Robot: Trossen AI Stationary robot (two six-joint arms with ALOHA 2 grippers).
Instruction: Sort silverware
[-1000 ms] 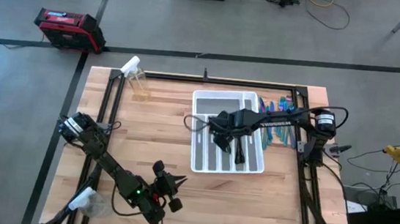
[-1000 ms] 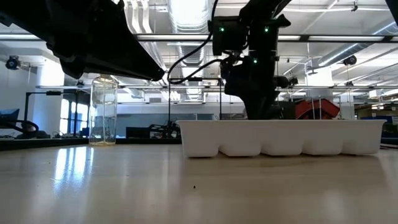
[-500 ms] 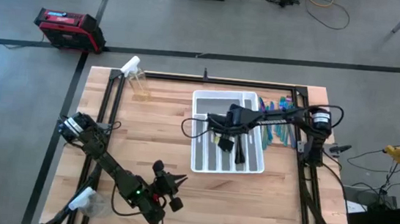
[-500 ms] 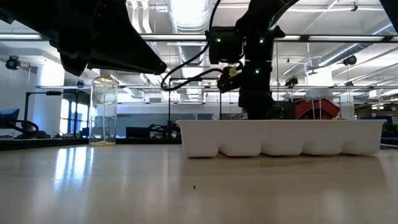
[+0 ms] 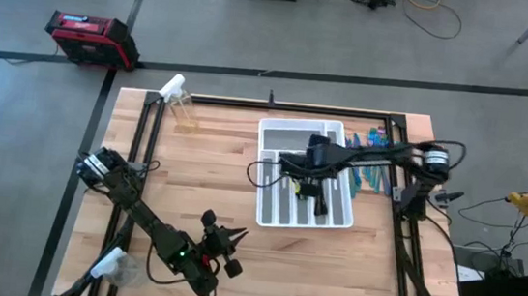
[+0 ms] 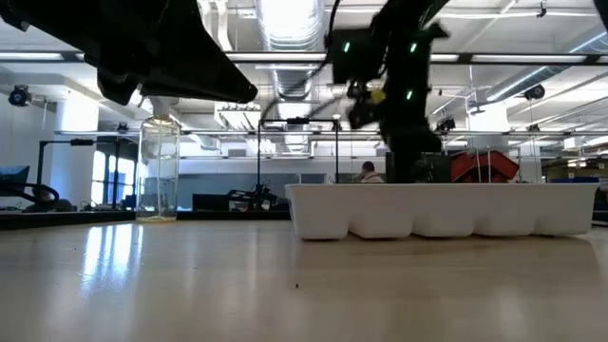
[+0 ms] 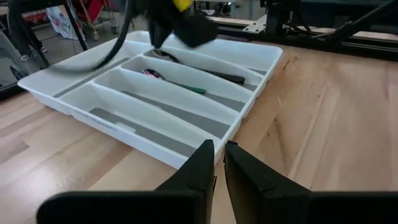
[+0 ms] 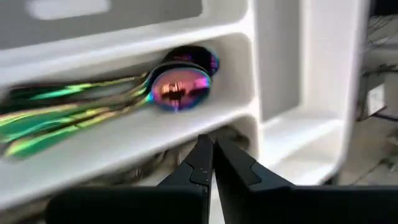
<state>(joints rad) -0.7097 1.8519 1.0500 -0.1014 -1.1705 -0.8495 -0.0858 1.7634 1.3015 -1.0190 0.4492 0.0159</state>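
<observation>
Lying in tray [image 8: 273,74] beyond right end effector [image 8: 208,163]: spoons [image 8: 177,84]

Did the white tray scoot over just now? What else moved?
Yes. The white tray slid a little toward the right side of the table, and the right gripper moved that way with it, low over the tray's compartments with its fingers together. The spoons lie in two neighbouring compartments. The left gripper, the jar and the loose silverware beside the tray stayed put.
</observation>
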